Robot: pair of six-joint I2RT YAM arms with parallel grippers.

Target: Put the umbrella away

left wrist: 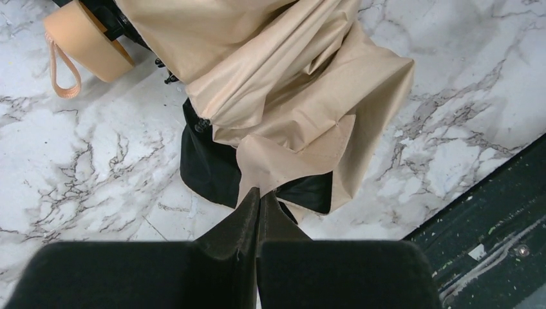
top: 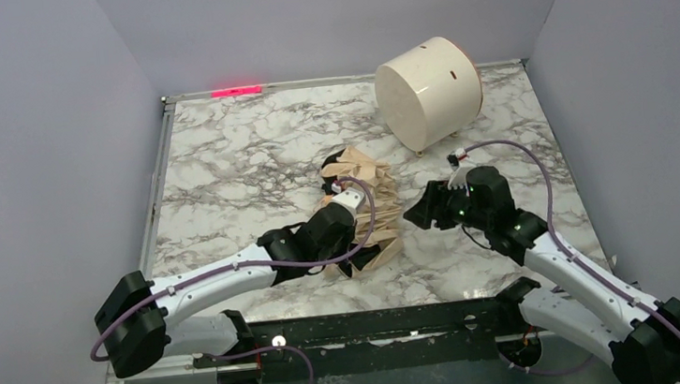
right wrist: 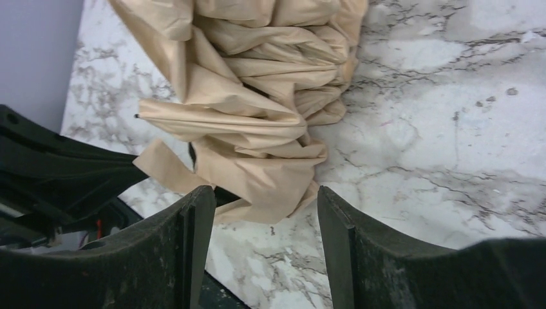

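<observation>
- Pressing its two fingers flat together, the left hand [left wrist: 259,195] has its tips right at the lower hem of the umbrella [left wrist: 283,96]. Whether a fold of cloth is caught between them I cannot tell.
- Just beyond those tips, the beige fabric lies crumpled over a black underside [left wrist: 209,167].
- Further out, at the upper left of the left wrist view, is the peach handle knob [left wrist: 87,38], with its strap loop [left wrist: 58,71] resting on the marble.
- The right hand [right wrist: 264,196] has its fingers apart and holds nothing; the crumpled edge of the fabric lies just ahead of the gap.
- The umbrella lies collapsed but loose near the middle of the bench [top: 239,155], between the two hands.
- A white cylindrical drum [top: 428,89] lies on its side near the far edge, well apart from the umbrella.
</observation>
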